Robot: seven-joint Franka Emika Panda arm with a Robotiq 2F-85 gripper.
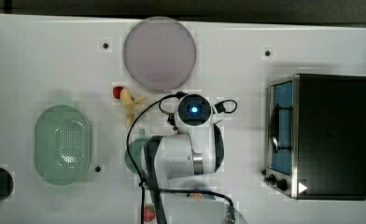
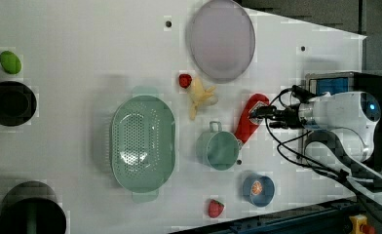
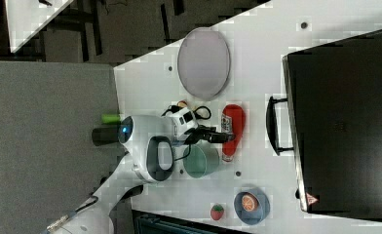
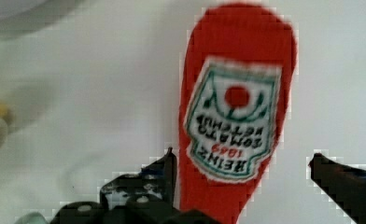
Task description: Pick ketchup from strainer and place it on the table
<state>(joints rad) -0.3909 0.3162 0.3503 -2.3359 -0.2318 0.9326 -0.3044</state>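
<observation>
Ketchup bottle point(image 2: 250, 118) lies flat on the table point(image 2: 82, 58), out of the strainer point(image 2: 143, 141). In the left view it sits just beside the teal cup point(image 2: 218, 148), on the left view's right of it, slanted, its narrow end low by the cup's rim and its wide end up toward the grey plate point(image 2: 221, 39).

Hidden or cut off:
- Top view: the arm's white body covers the bottle entirely and most of the cup point(image 1: 135, 151).
- Wrist view: the bottle point(image 4: 237, 107) is cut off at its narrow end by the frame edge, so the cap cannot be seen. Label reads upside down, lettering fuzzy.
- Right view: the gripper overlaps the bottle point(image 3: 233, 127) at mid-length.
- Left view: the small item inside the blue bowl point(image 2: 258, 190) is orange, otherwise hard to identify.

Arm pose: in the left view the arm reaches in from the left view's right, gripper point(image 2: 257, 113) low over the bottle's middle. In the right view the gripper point(image 3: 223, 137) is over the bottle, pointing down at the table.

Jaws: spread. In the wrist view one black finger point(image 4: 165, 170) stands right at the bottle's side and the other point(image 4: 340, 179) is well clear of it with bare table between, so no pinch.

Strainer holds nothing. Peeled banana point(image 2: 199, 95) and a strawberry point(image 2: 184, 80) lie between plate and cup.
</observation>
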